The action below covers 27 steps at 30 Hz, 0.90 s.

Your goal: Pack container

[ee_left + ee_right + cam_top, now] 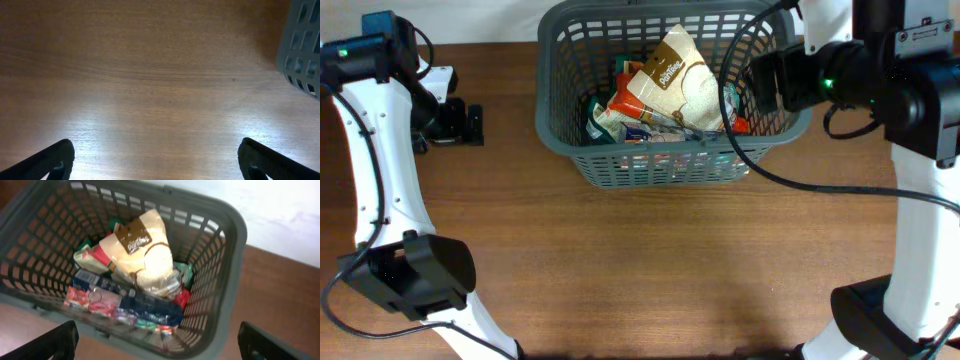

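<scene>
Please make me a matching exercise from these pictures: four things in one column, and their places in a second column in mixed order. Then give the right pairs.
Things
1. basket
2. cream packet
3. left gripper
4. right gripper

Places
A. over bare table, left of the basket
B. on top of other packets
C. far middle of the table
D. over the basket's right side

Pairs: 1-C, 2-B, 3-A, 4-D

Container (pixel 301 47) cropped by right edge in left wrist view, lower packets (pixel 125 311) blurred, labels unreadable
</scene>
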Available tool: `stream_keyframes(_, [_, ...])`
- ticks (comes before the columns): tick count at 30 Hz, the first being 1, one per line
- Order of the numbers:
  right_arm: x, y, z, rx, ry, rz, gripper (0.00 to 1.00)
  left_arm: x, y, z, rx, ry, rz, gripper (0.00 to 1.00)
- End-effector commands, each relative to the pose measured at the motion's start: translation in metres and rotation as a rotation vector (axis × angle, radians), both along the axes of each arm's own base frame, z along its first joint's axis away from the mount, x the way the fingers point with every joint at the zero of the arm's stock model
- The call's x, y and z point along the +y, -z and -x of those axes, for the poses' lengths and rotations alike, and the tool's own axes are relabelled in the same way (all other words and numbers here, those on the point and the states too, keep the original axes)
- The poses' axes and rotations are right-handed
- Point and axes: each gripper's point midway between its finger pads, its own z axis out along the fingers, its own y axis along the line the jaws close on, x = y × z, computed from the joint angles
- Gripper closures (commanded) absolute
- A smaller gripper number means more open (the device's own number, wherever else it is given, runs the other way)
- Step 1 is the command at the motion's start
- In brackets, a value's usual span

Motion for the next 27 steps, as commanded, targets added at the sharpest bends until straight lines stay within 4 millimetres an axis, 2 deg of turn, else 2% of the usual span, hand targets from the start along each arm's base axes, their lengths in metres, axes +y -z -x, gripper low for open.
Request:
stream_keyframes(1, [0.000, -0.002, 0.007, 0.006, -0.006, 0.002, 0.01, 0.000, -0.007, 0.003, -0.018, -0.017, 0.009, 0.01])
stream_keyframes(4, [-0.007, 0.003, 0.012, 0.029, 0.014, 0.031, 0.01, 0.000, -0.007, 0.003, -0.019, -0.017, 0.008, 0.01])
stream_keyframes(6, [-0.008, -0.005, 0.016, 0.003, 0.014, 0.025, 0.01, 0.000, -0.007, 0.003, -0.018, -0.017, 0.009, 0.01])
stream_keyframes(9, [-0.005, -0.036, 0.020, -0.119, 0.000, -0.018, 0.01, 0.000, -0.007, 0.003, -0.018, -0.017, 0.009, 0.01])
stream_keyframes(12, [-0.006, -0.070, 0.033, -0.244, -0.009, -0.054, 0.01, 0.000, -0.007, 0.003, -0.018, -0.017, 0.009, 0.01])
stream_keyframes(17, [-0.018, -0.100, 0.068, -0.367, 0.012, -0.067, 0.01, 0.000, -0.007, 0.003, -0.018, -0.017, 0.009, 0.01])
stream_keyframes(22, [-0.028, -0.104, 0.102, -0.462, 0.018, -0.077, 0.01, 0.000, -0.007, 0.003, -0.018, -0.017, 0.009, 0.01])
stream_keyframes(27, [-0.036, -0.077, 0.133, -0.552, 0.021, -0.099, 0.01, 0.000, -0.007, 0.003, -0.018, -0.017, 0.009, 0.01])
